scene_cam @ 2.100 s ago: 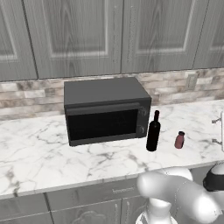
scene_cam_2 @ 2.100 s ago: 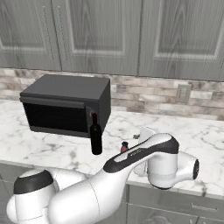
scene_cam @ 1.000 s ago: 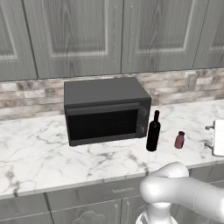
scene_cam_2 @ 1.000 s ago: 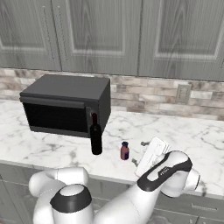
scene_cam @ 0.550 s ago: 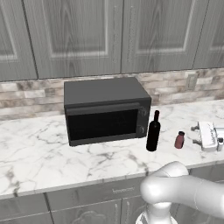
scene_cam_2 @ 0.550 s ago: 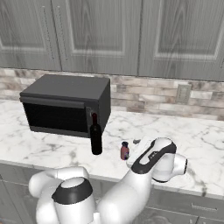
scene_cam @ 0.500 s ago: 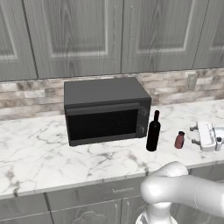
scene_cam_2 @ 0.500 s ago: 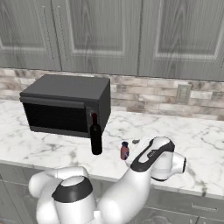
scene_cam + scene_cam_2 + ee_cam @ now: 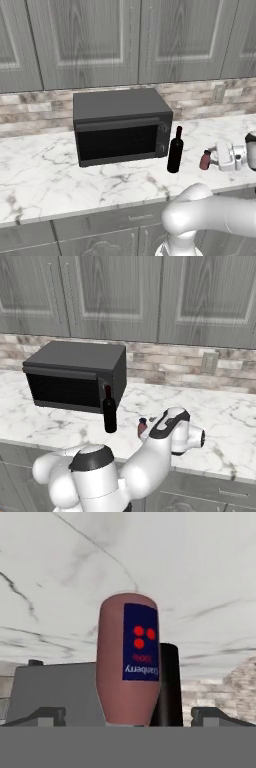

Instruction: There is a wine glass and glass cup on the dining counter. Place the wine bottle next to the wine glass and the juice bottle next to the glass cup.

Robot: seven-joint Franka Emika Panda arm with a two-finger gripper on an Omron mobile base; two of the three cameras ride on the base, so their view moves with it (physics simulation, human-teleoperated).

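Squat pinkish juice bottle with blue label, between wide-apart jaws.

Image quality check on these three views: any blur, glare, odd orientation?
Left base view: even flat light, no visible shadows under the microwave and wine bottle, no glare. Right base view: equally sharp; the arm hides part of the juice bottle. Hand view: rolled upside down, juice bottle close, its label inverted and coarse.
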